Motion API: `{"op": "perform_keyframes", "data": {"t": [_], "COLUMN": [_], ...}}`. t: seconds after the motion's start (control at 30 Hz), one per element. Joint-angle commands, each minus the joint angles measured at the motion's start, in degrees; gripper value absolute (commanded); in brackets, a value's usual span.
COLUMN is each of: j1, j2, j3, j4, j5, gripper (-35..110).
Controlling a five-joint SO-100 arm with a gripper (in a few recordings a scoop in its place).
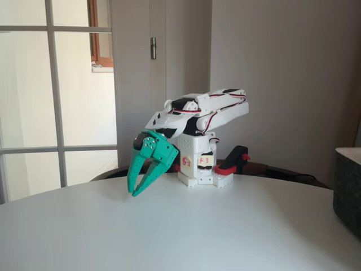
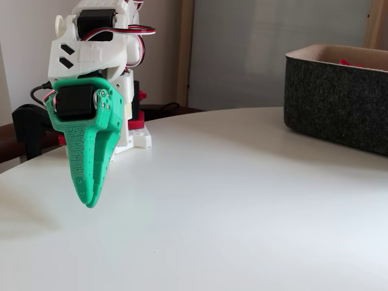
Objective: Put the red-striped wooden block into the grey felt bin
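My green gripper [image 1: 133, 193] hangs just above the white table, pointing down in front of the folded white arm. Its two fingers meet at the tips with nothing between them, and from the side the gripper [image 2: 90, 203] looks like one closed wedge. The grey felt bin [image 1: 348, 189] stands at the right edge of the table, well away from the gripper. In the other fixed view the bin [image 2: 336, 103] is at the far right, with its pale rim and a bit of something red inside. The red-striped wooden block is out of view.
The round white table [image 1: 169, 237] spreads wide between gripper and bin. The arm's base [image 1: 197, 169] is held at the far edge by a black and red clamp [image 1: 234, 161]. A window and a wall stand behind.
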Motion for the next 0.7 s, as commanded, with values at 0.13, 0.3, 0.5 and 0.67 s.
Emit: {"op": "perform_keyframes", "data": {"t": [0.13, 0.3, 0.5, 0.67], "j1": [0.0, 0.0, 0.0, 0.0], "j2": [1.8, 1.8, 1.8, 1.8], "j3": [0.7, 0.7, 0.7, 0.7], "j4": [0.7, 0.7, 0.7, 0.7], "j5": [0.1, 0.1, 0.1, 0.1], "gripper": [0, 0, 0, 0]}}
